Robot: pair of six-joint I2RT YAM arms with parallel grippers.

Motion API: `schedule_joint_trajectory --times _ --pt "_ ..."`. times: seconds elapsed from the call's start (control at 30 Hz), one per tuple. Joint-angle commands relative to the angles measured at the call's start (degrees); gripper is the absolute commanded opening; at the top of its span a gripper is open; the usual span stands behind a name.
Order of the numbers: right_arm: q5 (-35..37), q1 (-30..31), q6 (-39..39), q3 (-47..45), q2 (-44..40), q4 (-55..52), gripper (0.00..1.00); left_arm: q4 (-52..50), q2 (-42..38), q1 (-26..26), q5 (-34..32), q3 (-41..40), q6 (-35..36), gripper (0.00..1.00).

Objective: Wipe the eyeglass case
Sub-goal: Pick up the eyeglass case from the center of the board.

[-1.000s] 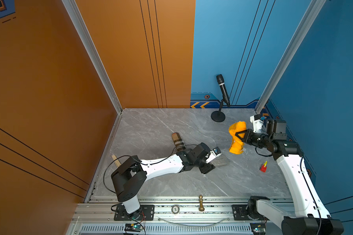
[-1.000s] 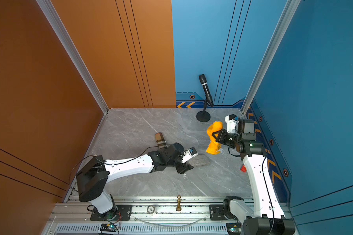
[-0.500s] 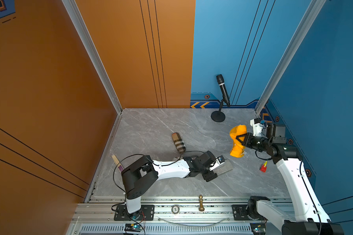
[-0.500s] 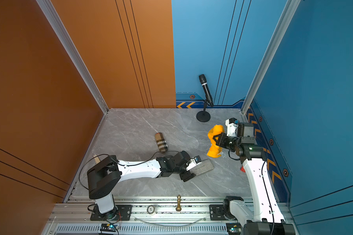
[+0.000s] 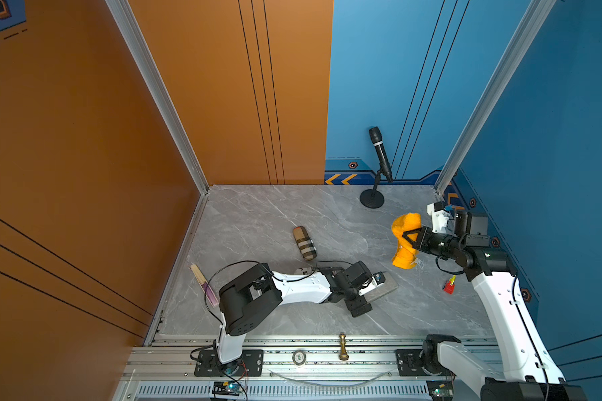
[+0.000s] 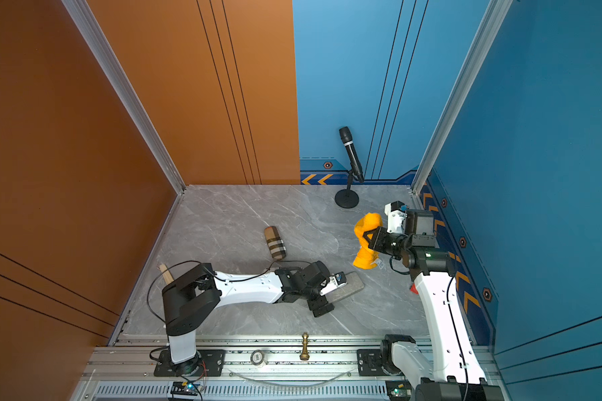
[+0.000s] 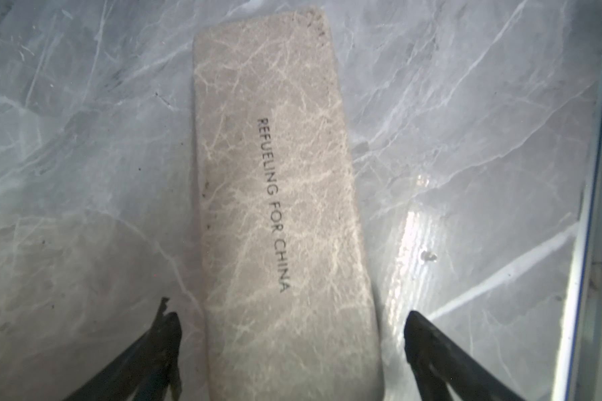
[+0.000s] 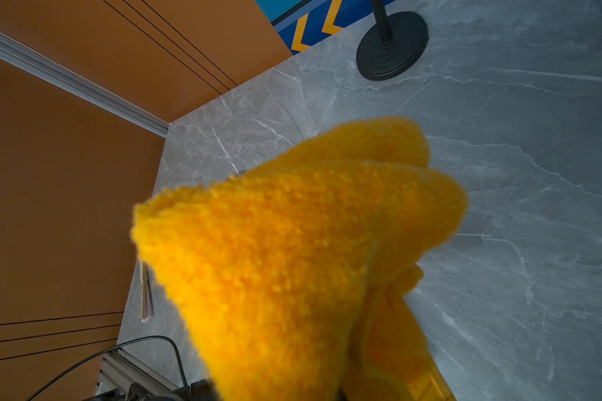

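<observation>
Orange cloth (image 5: 404, 243) fills clamped right jaws; left jaws gape astride eyeglass case (image 7: 278, 208).

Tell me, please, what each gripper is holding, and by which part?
Right gripper: shut on the cloth, near its middle. Left gripper: nothing; its open jaws straddle one end of the case without touching.

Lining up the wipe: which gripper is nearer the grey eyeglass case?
Left. The left gripper straddles one end of the grey eyeglass case, jaws open on either side. The right gripper, shut on the orange cloth, hangs apart from it, off to the side.
</observation>
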Motion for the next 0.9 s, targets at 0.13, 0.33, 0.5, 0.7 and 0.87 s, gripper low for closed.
schedule_joint_trajectory --times 0.13,0.33,0.5,0.7,0.87 --pt "-1.3 -0.5 -0.6 -0.6 -1.4 -0.7 0.00 -3.4 4.5 1.2 3.4 5.4 0.6 0.97" --pt "-1.3 -0.5 -0.6 -0.5 -1.4 -0.6 0.00 -3.4 4.8 1.7 4.3 4.2 0.1 0.90" --pt "-1.3 -0.6 -0.4 -0.4 -1.7 -0.6 0.00 -3.4 4.4 1.7 5.3 3.4 -0.8 0.72" --pt "-0.9 -0.7 -0.1 0.1 -2.9 -1.2 0.00 -2.9 2.7 2.0 6.5 3.3 -2.0 0.57" --pt "-0.7 -1.4 -0.1 0.4 -4.2 -1.9 0.00 -4.4 2.8 2.4 7.2 4.3 -1.9 0.60"
